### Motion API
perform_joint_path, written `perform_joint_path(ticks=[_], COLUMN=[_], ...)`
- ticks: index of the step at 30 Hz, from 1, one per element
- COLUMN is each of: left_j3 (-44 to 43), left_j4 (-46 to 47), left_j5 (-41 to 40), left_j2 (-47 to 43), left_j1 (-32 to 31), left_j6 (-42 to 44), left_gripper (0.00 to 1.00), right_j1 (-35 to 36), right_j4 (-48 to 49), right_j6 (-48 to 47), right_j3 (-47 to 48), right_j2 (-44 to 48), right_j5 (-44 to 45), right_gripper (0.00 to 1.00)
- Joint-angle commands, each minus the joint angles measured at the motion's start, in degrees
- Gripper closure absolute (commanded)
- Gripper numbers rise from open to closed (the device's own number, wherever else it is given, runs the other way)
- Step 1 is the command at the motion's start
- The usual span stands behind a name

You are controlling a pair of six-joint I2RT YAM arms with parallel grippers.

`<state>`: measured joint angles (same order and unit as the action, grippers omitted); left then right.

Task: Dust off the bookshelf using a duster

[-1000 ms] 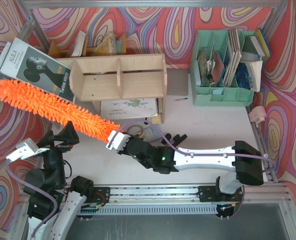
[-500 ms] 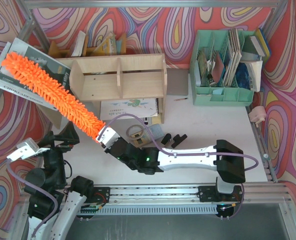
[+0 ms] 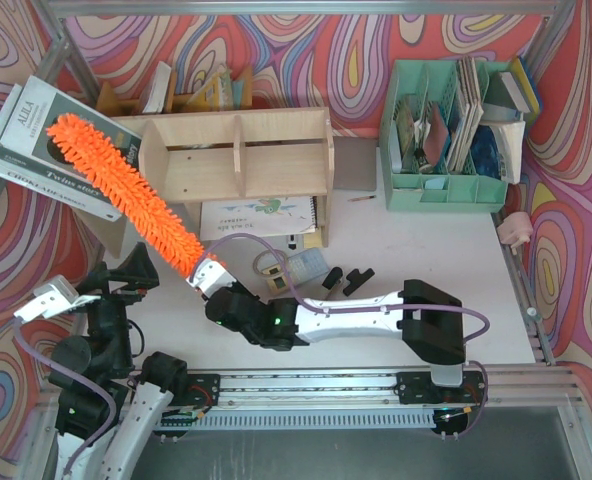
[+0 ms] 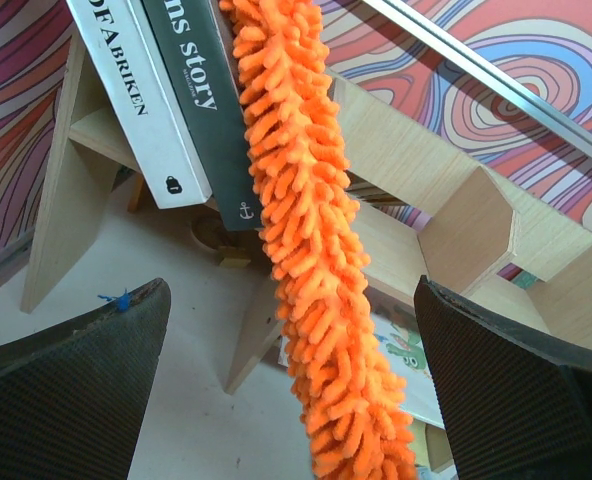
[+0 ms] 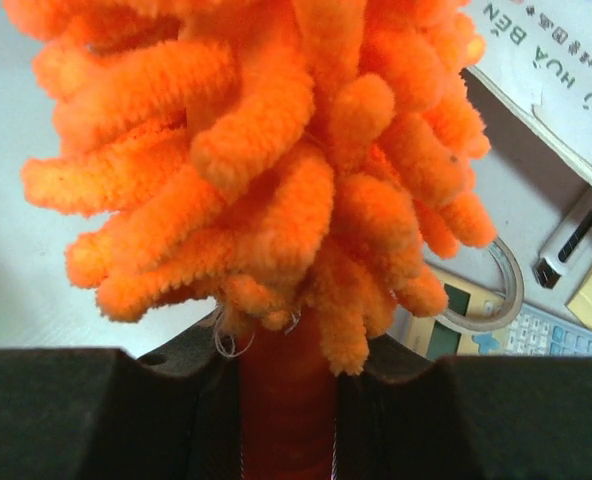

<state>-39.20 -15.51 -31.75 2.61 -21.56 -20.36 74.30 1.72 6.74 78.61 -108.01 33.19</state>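
Swirl-patterned walls (image 3: 376,40), white table (image 3: 426,250), aluminium frame (image 3: 296,7)

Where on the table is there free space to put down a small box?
The widest bare patch of the table lies between the green organiser and the right arm. In front of the bookshelf it is crowded: notebook, tape roll, calculator, black clips, with the duster slanting across its left end.
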Motion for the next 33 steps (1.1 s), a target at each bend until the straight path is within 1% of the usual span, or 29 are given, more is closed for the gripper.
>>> perform_joint_path(ticks=[1,5,9,13,18,21,27,30,33], left_j3=[0.5,0.6,0.5,0.6,0.5,0.6,0.4,0.3,0.3], left_j4=[0.4,0.3,0.3,0.3,0.3,0.3,0.3,0.2,0.1], left_j5=[0.5,0.6,0.7,0.7,0.7,0.9,1.3,1.3,1.1], left_j2=[0.2,0.2,0.3,0.3,0.1,0.2,0.9,0.8,0.7], left_j1=[0.6,0.8,0.8,0.9,1.0,1.0,1.0,1.1,1.0], left_j6=[0.3,0.2,0.2,0.2,0.2,0.2,0.1,0.1,0.0], left_gripper=[0.01,0.01,0.01,0.02,0.01,0.01,0.02,0.01,0.02], right_j1=[0.5,1.5,1.6,1.6,1.5,1.5,1.4,1.6,2.7], right_j4=[0.7,3.4,1.3,0.5,-2.9,-3.8,-2.5,-1.9,2.1], right_j6=[0.3,-3.5,-4.2,-2.1,3.9,5.6,6.2,4.5,1.7], right_j3=[5.1,8.2,12.5,11.3,10.1,9.4,10.2,11.9,11.8], right_j2=[-1.3,-2.0,-4.5,-5.3,-5.4,-5.4,-5.4,-5.9,-4.8], right_j5=[-0.8,-2.4,-1.5,-0.4,0.8,1.6,-0.3,-3.2,-4.3], right_gripper=[1.0,1.0,1.0,1.0,1.0,1.0,1.0,1.0,1.0])
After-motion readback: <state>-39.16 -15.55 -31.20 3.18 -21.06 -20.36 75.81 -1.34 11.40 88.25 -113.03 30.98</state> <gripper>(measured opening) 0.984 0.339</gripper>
